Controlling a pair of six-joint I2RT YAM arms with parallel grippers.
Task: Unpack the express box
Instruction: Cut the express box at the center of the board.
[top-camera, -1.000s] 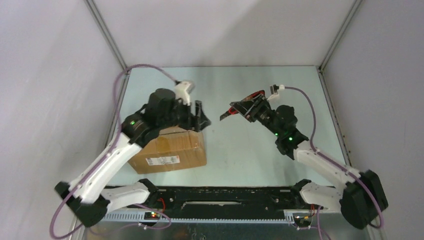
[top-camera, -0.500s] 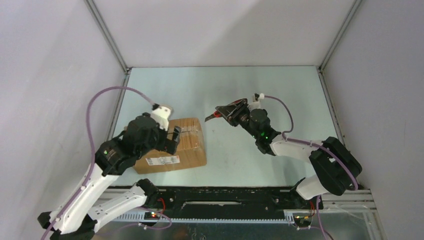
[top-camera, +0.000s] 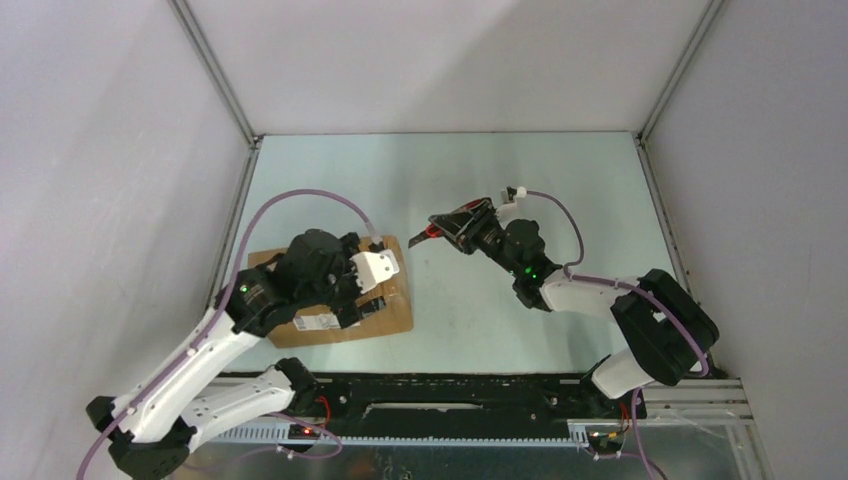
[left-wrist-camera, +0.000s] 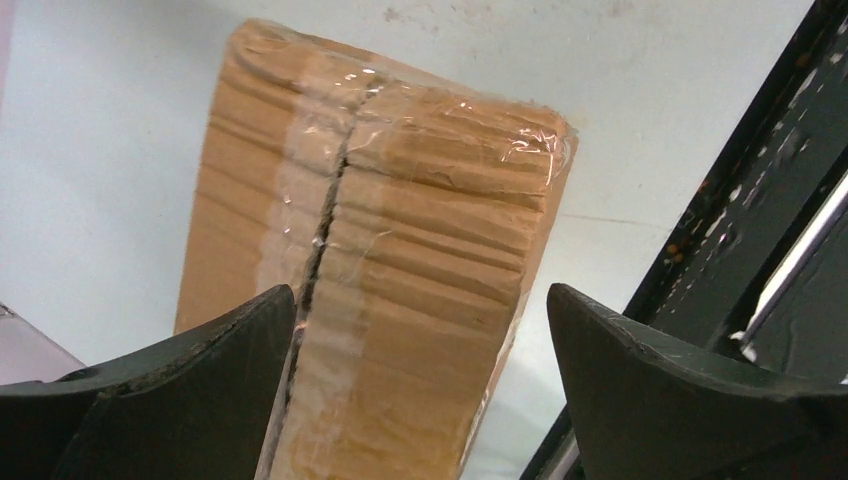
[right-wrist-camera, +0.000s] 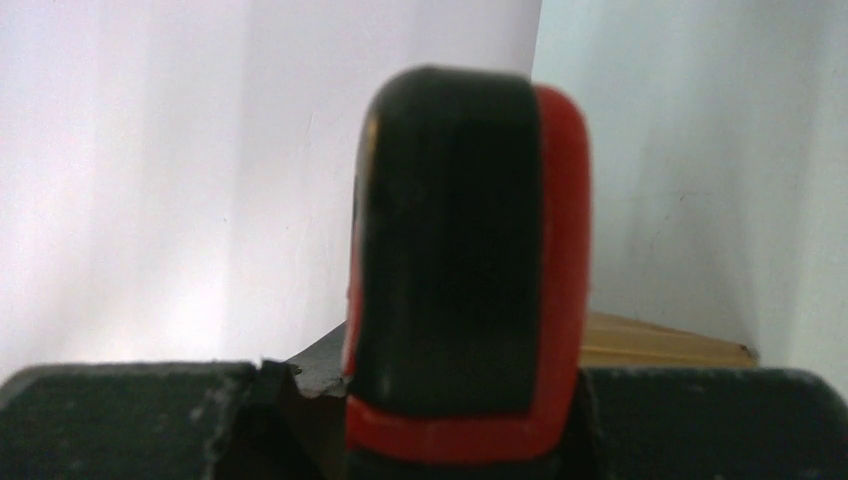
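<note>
The express box (top-camera: 392, 312) is a brown carton lying at the table's near left, a white label (top-camera: 318, 322) on its near side. My left gripper (top-camera: 360, 295) hangs over its top. In the left wrist view the box (left-wrist-camera: 430, 230) fills the middle, with clear tape and a dark slit along its flap seam (left-wrist-camera: 322, 235). My left gripper (left-wrist-camera: 420, 295) stands open above the box, touching nothing. To the right of the box, my right gripper (top-camera: 468, 226) is shut on a red and black tool (top-camera: 438, 229). Its handle (right-wrist-camera: 460, 260) fills the right wrist view.
A black rail (top-camera: 450, 395) runs along the table's near edge, just in front of the box, and shows as a rail (left-wrist-camera: 780, 200) in the left wrist view. Grey walls and metal posts close in the table on the left, back and right.
My left arm has drawn back from the box's far end and swung over its top, and its jaws have opened wider. The right arm moved left with the tool, then held still.
</note>
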